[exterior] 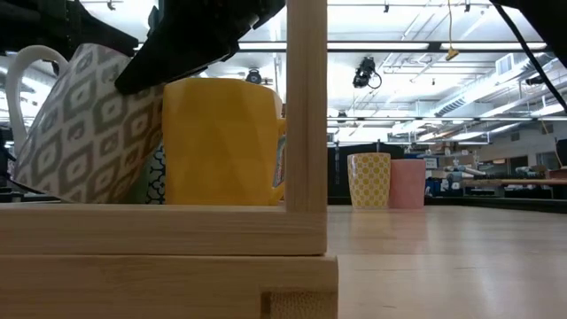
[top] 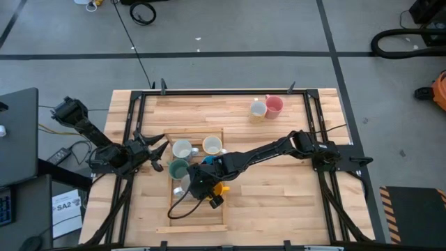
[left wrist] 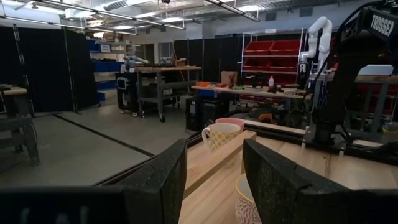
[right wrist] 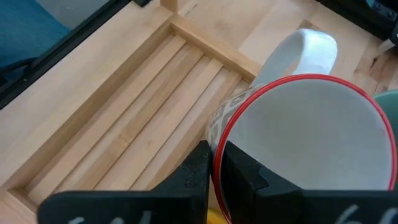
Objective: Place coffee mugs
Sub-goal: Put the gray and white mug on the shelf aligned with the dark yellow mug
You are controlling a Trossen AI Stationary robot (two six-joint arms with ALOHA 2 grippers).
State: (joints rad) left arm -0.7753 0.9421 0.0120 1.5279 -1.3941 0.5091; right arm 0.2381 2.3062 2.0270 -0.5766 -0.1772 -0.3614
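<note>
Wooden slats form a shallow tray [top: 197, 216] on the bench [top: 279, 195], and most of the mugs stand inside its far part. The right gripper [right wrist: 214, 171] reaches over the tray from the right, its fingers pinched on the rim of a grey-patterned mug [right wrist: 298, 143] with a red lip and a white handle; one finger sits inside the rim and the other outside. In the low view this mug [exterior: 80, 124] leans tilted beside a yellow mug [exterior: 221, 142], which stands upright in the tray just behind the tray's near rail. From above, a white mug [top: 182, 148] and a cream mug [top: 212, 146] sit side by side in the far part of the tray, with a teal-green mug [top: 178, 169] just near of the white one.

Two more mugs stand well apart from the tray at the far right of the bench: a yellow-patterned mug [top: 258, 109] and a pink mug [top: 274, 104], touching or nearly so.

At the tray's left edge the left gripper [top: 155, 152] waits, its fingers [left wrist: 165, 180] spread apart and holding nothing.
</note>
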